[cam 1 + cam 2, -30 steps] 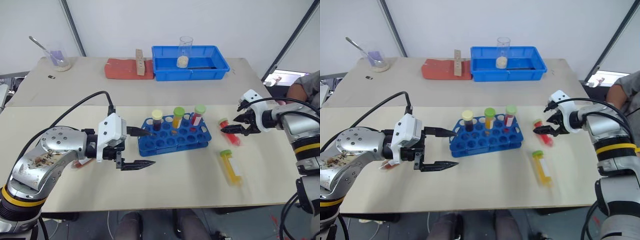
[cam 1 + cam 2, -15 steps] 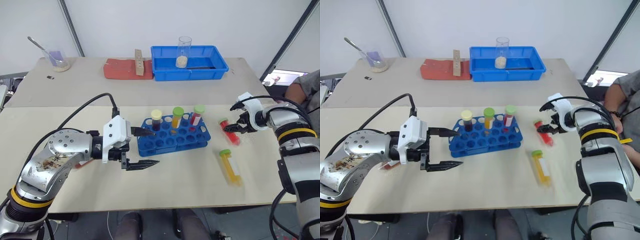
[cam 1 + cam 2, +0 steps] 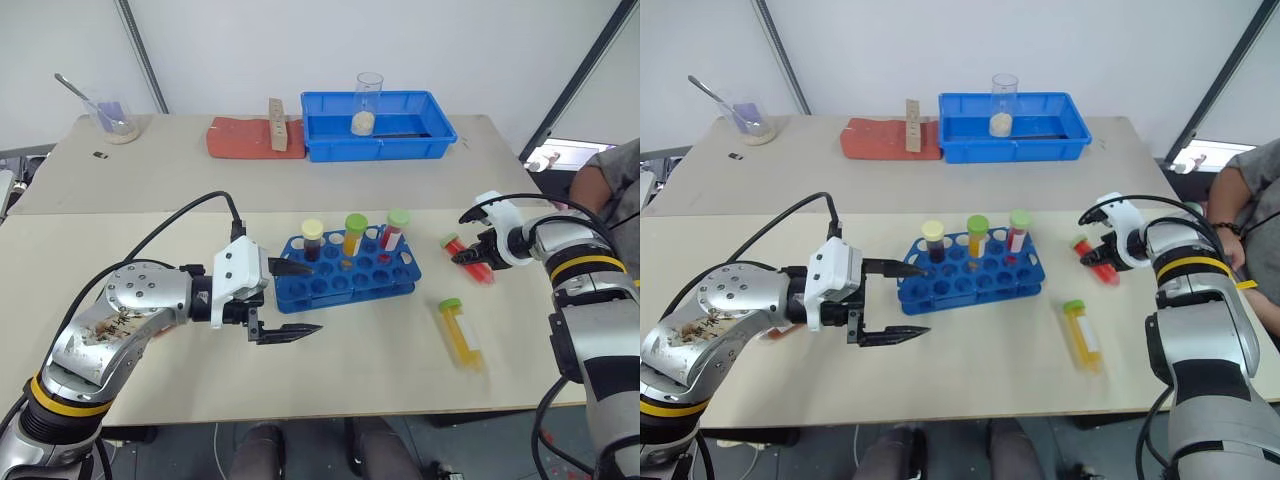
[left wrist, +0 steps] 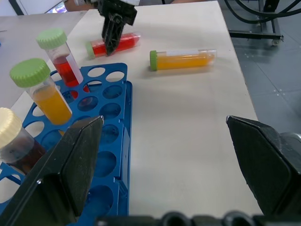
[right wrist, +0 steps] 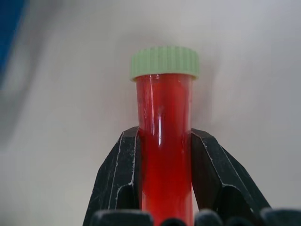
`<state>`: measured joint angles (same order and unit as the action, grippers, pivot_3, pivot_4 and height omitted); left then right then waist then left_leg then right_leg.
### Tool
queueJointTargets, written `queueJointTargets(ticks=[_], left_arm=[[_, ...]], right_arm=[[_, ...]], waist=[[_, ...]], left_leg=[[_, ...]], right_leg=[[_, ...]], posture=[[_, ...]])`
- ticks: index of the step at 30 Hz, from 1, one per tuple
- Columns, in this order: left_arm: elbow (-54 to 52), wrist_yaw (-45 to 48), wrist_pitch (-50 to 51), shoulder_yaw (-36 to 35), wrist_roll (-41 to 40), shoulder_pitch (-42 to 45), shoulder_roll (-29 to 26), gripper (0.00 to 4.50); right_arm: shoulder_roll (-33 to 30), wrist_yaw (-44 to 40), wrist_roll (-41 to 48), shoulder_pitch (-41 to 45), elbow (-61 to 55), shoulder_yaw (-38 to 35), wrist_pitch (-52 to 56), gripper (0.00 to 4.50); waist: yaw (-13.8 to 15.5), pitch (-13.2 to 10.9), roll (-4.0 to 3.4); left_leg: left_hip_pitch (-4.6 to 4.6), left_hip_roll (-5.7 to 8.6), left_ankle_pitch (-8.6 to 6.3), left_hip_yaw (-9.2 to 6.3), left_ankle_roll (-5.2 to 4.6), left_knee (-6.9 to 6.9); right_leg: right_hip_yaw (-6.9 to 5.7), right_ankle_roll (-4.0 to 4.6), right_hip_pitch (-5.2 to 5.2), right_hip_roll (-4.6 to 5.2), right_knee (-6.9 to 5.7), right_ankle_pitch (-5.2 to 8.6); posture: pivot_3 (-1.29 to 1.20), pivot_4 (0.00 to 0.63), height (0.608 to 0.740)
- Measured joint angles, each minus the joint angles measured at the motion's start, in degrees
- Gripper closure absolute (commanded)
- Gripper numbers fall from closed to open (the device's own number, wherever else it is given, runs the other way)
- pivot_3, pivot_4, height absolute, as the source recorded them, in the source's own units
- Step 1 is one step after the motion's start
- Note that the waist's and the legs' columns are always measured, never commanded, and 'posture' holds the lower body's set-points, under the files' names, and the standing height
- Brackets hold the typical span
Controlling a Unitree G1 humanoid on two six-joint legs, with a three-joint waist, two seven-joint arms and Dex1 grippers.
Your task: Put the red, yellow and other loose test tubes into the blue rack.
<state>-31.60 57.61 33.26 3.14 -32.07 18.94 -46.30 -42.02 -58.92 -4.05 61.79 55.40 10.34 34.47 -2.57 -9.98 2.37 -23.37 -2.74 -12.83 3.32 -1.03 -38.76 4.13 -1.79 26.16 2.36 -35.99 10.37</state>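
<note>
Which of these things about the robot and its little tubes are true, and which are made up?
1. The right pincer is shut on the red tube. True.
2. The yellow tube lying on the table stands in the blue rack. False: it lies flat on the table, apart from the rack.
3. Three capped tubes stand in the blue rack. True.
4. The left pincer holds a tube. False: it is open and empty, beside the rack.
5. The glass beaker stands in the blue tray. True.
6. The red tube has a cream cap. False: its cap is green.
</note>
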Motion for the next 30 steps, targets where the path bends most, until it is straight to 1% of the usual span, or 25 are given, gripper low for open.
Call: queueJointTargets(ticks=[3, 5, 6, 7, 8, 10, 12, 14, 16, 19, 24, 30], left_arm=[[0.4, 0.0, -0.3, -1.6, -0.8, -2.0, 0.3, 0.0], [0.7, -0.1, -0.6, -2.7, -1.4, -2.5, 0.9, 0.0], [0.7, -0.2, -1.0, -3.4, -1.7, -3.1, 1.6, 0.0], [0.9, -0.3, -1.2, -3.7, -1.8, -3.4, 1.8, 0.0], [1.0, -0.5, -1.7, -3.9, -1.9, -3.5, 2.4, 0.0], [1.1, -0.5, -2.2, -4.2, -2.1, -3.6, 3.0, 0.0], [1.2, -0.7, -2.2, -4.4, -2.9, -3.5, 3.9, 0.0], [1.7, -0.8, -2.2, -4.5, -4.1, -3.3, 5.3, 0.0], [2.3, -0.8, -2.2, -4.5, -4.6, -3.0, 5.6, 0.0], [3.1, -0.7, -2.1, -4.5, -5.2, -2.7, 5.6, 0.0], [3.3, -0.5, -2.0, -4.4, -5.6, -1.7, 5.6, 0.0], [3.3, -0.5, -1.7, -4.2, -6.3, -1.6, 5.6, 0.0]], right_arm=[[-5.1, -2.2, 3.8, -7.9, -18.6, -4.6, 3.4, 3.47], [-5.9, -1.8, 8.3, -16.6, -34.8, -11.2, 6.4, 3.47], [-4.1, -0.9, 12.0, -23.1, -44.3, -16.6, 7.1, 3.47], [-2.3, -0.2, 14.4, -26.4, -49.5, -19.3, 7.4, 3.47], [2.2, 2.1, 18.1, -32.9, -59.1, -24.3, 7.5, 3.47], [8.4, 5.9, 22.4, -39.4, -69.9, -27.2, 7.6, 3.47], [12.2, 9.7, 24.2, -43.9, -78.2, -28.2, 6.7, 3.47], [16.6, 13.5, 25.2, -46.5, -82.6, -28.4, 4.2, 3.47], [20.9, 17.2, 24.9, -48.3, -84.4, -27.6, 0.4, 3.47], [26.0, 22.4, 22.1, -51.0, -84.1, -23.4, -6.8, 3.47], [28.8, 26.5, 17.7, -51.6, -78.2, -18.4, -16.7, 3.47], [29.6, 29.2, 15.4, -51.6, -71.1, -15.9, -24.3, 3.47]], waist=[[0.5, 0.0, -0.01], [0.8, 0.0, 0.0], [1.1, 0.0, 0.01], [1.1, 0.0, 0.01], [1.2, 0.0, 0.01], [1.1, 0.0, 0.0], [1.2, 0.0, -0.01], [1.2, 0.0, 0.0], [1.1, 0.0, 0.01], [0.9, 0.0, 0.0], [0.7, 0.0, 0.0], [0.5, 0.0, 0.0]], left_leg=[[-0.02, -0.01, -0.02, -0.09, -0.03, 0.04], [-0.01, -0.02, -0.02, -0.13, -0.03, 0.04], [0.01, -0.03, -0.02, -0.17, -0.03, 0.07], [0.03, -0.05, -0.02, -0.19, -0.02, 0.04], [0.01, -0.05, -0.02, -0.2, -0.02, 0.04], [0.04, -0.05, 0.0, -0.15, 0.01, -0.07], [0.09, -0.04, 0.02, -0.14, 0.04, -0.15], [0.15, -0.05, 0.03, -0.13, 0.05, -0.21], [0.17, -0.05, 0.03, -0.12, 0.05, -0.21], [0.15, -0.05, 0.03, -0.12, 0.05, -0.14], [0.1, -0.04, 0.03, -0.12, 0.04, -0.09], [0.1, -0.05, 0.03, -0.14, 0.04, -0.09]], right_leg=[[-0.08, -0.04, 0.0, 0.0, -0.01, 0.08], [-0.12, -0.13, -0.03, -0.01, -0.02, 0.16], [-0.15, -0.22, -0.04, -0.02, -0.01, 0.22], [-0.15, -0.25, -0.08, -0.04, -0.05, 0.24], [-0.14, -0.32, -0.05, -0.05, -0.06, 0.28], [-0.08, -0.38, -0.05, -0.05, -0.15, 0.26], [-0.08, -0.42, -0.1, -0.04, -0.14, 0.17], [-0.08, -0.31, -0.19, -0.04, -0.09, 0.17], [-0.07, -0.11, -0.19, -0.04, -0.09, 0.27], [-0.08, -0.13, -0.13, -0.05, -0.11, 0.26], [-0.08, -0.25, -0.11, -0.05, -0.07, 0.2], [-0.09, -0.22, -0.12, -0.05, -0.08, 0.25]], posture=[[0.0, 0.15, 0.74], [0.0, 0.15, 0.74], [0.0, 0.15, 0.74], [0.0, 0.15, 0.74], [0.0, 0.15, 0.74], [0.0, 0.15, 0.74], [0.0, 0.15, 0.74], [0.0, 0.15, 0.74], [0.0, 0.15, 0.74], [0.0, 0.15, 0.74], [0.0, 0.15, 0.74], [0.0, 0.15, 0.74]])
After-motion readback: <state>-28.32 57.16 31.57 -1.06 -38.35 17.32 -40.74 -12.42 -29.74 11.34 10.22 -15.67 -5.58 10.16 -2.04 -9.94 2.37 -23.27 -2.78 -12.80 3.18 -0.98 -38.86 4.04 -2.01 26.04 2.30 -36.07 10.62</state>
